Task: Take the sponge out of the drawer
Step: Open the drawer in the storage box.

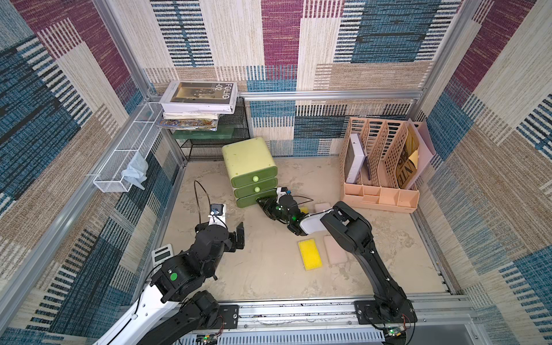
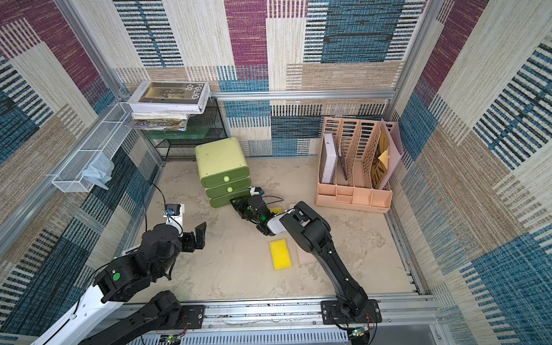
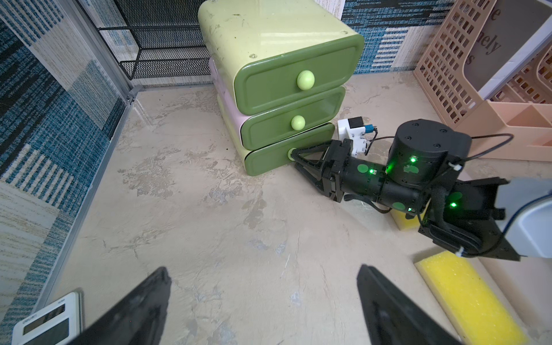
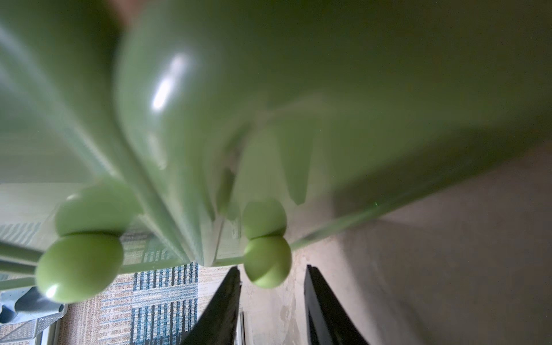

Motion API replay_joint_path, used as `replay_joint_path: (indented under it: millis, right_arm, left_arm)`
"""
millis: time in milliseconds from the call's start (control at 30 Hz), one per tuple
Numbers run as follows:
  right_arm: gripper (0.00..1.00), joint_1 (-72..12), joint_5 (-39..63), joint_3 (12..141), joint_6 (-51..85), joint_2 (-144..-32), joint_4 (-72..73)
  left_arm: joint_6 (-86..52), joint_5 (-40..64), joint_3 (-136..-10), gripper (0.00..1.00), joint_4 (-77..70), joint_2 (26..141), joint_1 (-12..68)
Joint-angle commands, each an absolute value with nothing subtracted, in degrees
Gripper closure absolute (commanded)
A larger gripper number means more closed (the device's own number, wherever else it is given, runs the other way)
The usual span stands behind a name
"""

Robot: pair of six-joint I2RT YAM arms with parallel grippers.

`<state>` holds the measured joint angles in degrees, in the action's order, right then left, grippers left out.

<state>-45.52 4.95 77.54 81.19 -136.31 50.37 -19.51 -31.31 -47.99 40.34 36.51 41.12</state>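
Your left jaws stand spread wide with nothing between them. Your right jaws stand part-way apart on either side of the lowest knob, with a sliver of gap beside it in the right wrist view, so they flank it rather than pinch it. Starting at the left wall, a white wire basket [image 1: 119, 162] hangs there with a pale blue cloth [image 1: 136, 171] at its near end. A stack of books [image 1: 198, 103] sits on a black mesh shelf [image 1: 209, 146] in the corner. A white digital timer [image 1: 162, 255] lies beside your left arm, and the left gripper [image 1: 239, 234] hovers over the bare beige table [image 1: 268, 277], apart from the cabinet. The light green three-drawer plastic cabinet [image 1: 248, 158] stands mid-table with all its dark green fronts pushed in, so any sponge inside is out of sight. The right gripper [image 3: 294, 157] reaches in low, its tips at the round pale green knob [image 4: 267, 263] of the bottom drawer [image 3: 268, 162]. Your right arm crosses the table to the right of the cabinet and partly covers a small yellow foam block [image 1: 304, 210], with a pale pink pad [image 1: 322, 206] near it. Closer to you, a yellow rectangular foam sponge [image 1: 310, 254] lies flat in the open, just beside a second pink pad [image 1: 336, 249] that is half under the arm. At the far right stands a peach plastic file organiser [image 1: 379, 195] holding books and folders.
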Motion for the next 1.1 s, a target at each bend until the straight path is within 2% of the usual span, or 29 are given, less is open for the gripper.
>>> replay_joint_path:
  millis: [0,633,1067]
  right_arm:
    - [0.61,-45.7,3.34,78.12,81.57,-136.58,50.49]
    - [0.64,-45.88,1.49,79.7,82.74,-137.72,51.65]
    - [0.8,-46.05,2.04,79.71,83.12,-138.09,51.87]
  left_arm:
    - [-19.51,-30.86,-47.99,0.0,39.24,36.38,41.01]
    - [-19.52,-30.86,-47.9,0.0,39.29,36.25,40.98]
    - [-19.46,-30.91,-47.98,0.0,39.28,36.3,40.95]
